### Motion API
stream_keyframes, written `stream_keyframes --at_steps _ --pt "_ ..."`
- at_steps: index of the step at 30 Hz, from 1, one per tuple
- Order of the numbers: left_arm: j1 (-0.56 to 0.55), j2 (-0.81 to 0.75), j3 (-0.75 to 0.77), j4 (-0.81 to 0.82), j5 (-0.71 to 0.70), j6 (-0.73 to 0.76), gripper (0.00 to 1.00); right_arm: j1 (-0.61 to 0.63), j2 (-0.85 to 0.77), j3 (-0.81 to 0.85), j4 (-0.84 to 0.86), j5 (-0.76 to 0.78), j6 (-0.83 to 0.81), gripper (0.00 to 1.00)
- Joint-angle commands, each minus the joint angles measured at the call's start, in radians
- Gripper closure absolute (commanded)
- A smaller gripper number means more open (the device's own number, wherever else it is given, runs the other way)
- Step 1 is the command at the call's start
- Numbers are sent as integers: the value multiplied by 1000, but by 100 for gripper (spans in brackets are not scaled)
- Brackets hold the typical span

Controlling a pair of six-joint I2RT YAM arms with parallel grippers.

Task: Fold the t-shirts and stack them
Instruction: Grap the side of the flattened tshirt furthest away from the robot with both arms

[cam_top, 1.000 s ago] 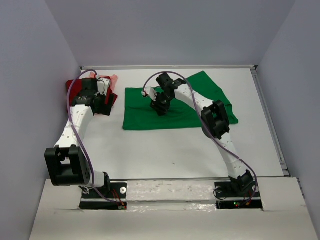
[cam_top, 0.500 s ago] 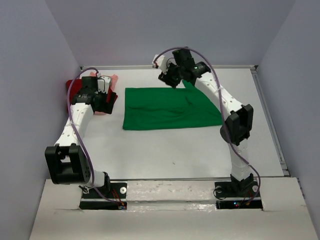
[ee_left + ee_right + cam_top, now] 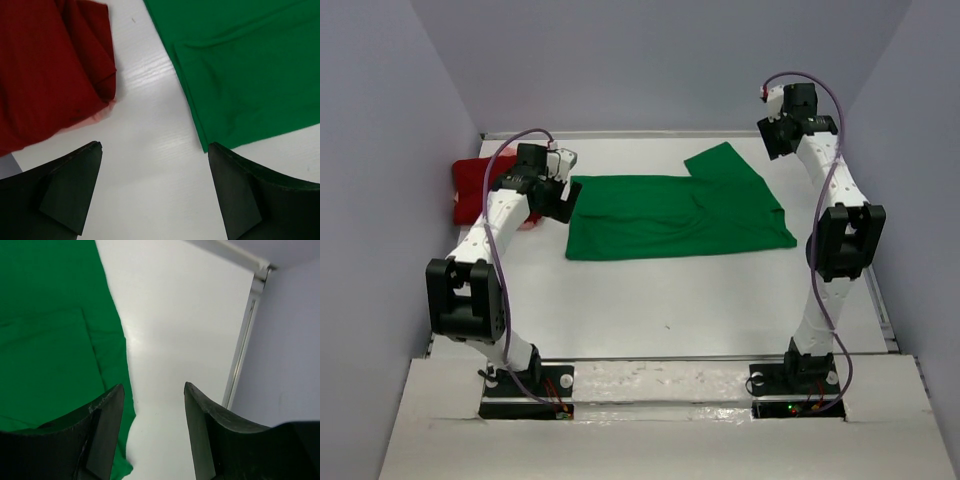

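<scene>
The bright green t-shirt [image 3: 670,215] lies spread flat mid-table, one sleeve [image 3: 725,162] pointing to the back. A dark red t-shirt [image 3: 472,183] is bunched at the far left, with a thin salmon-pink edge [image 3: 94,116] showing under it. My left gripper [image 3: 563,198] is open and empty over bare table, between the red t-shirt [image 3: 45,70] and the green t-shirt's left edge [image 3: 240,70]. The right gripper [image 3: 778,138] is raised near the back right corner; it is open and empty, and beside it in its wrist view is the green cloth [image 3: 50,340].
Grey walls close in the white table [image 3: 650,300] on three sides. A metal rail [image 3: 245,340] runs along its right edge, close to the right gripper. Both arm bases sit on the near edge.
My right arm lifted off the middle of the green t-shirt and swung to the back right corner. My left gripper moved right, from over the red t-shirt to the green one's left edge.
</scene>
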Motion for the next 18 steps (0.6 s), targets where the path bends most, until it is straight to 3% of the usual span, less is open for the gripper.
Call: stream_keyframes --at_steps 1,18 --pt "-5 108 129 12 53 -13 1 -30 -49 -42 -58 -56 129 43" --pt "1 616 724 -166 306 -31 1 -93 143 77 -178 -199 229 44"
